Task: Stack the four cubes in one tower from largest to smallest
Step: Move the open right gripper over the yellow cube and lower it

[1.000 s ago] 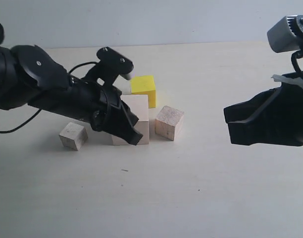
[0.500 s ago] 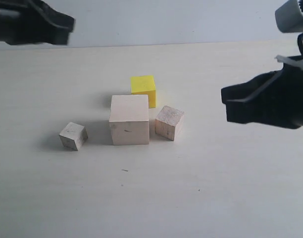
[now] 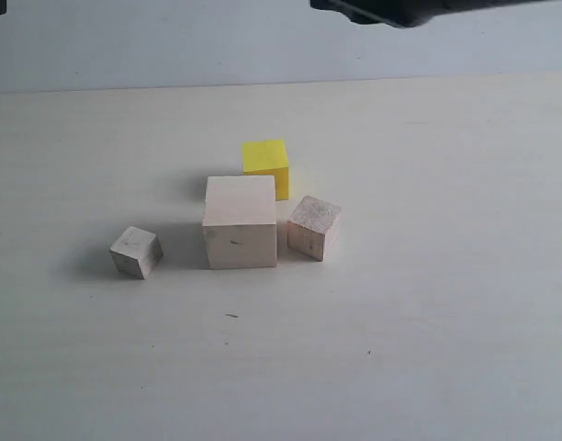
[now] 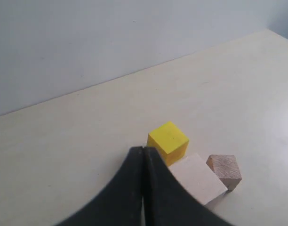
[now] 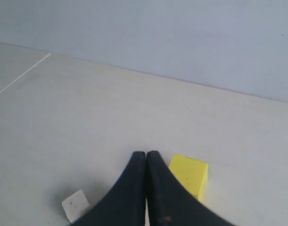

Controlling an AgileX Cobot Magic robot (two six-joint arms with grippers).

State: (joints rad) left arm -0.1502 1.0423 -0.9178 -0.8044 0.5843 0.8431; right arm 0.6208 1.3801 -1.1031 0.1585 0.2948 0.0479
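Exterior view, and nothing is stacked yet! On the pale table (image 3: 428, 312) the large pale wooden cube (image 3: 240, 234) sits in the middle. The bright yellow cube (image 3: 265, 158) is just behind it, the medium bare-wood cube (image 3: 313, 228) just beside it on the right, and the small bare-wood cube (image 3: 136, 252) apart on the left. My left claw (image 4: 143, 153) is clenched on nothing, up above the cubes. My right claw (image 5: 146, 156) is clenched and empty too.

Three wooden cubes (image 3: 240, 234), one yellow cube (image 3: 265, 163)
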